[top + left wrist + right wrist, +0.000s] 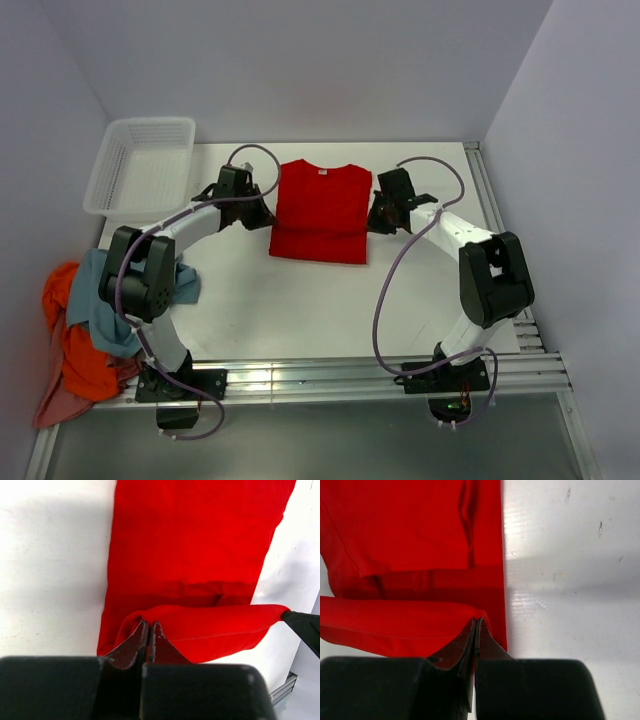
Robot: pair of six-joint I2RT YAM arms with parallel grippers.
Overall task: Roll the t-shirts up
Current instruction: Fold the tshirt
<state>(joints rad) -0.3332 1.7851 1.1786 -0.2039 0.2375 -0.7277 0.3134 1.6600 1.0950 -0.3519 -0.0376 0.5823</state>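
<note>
A bright red t-shirt lies flat mid-table, folded into a compact rectangle with its white neck label at the far end. Its near hem is turned over into a raised fold that runs across the width. My left gripper is shut on the fold's left end, with red cloth pinched between the tips. On the right end of the same fold my right gripper is shut. More t-shirts lie heaped at the table's left edge: grey-blue, orange and pale pink.
A white perforated basket stands at the far left corner. Metal rails run along the right and near edges. The left arm's elbow sits over the shirt pile.
</note>
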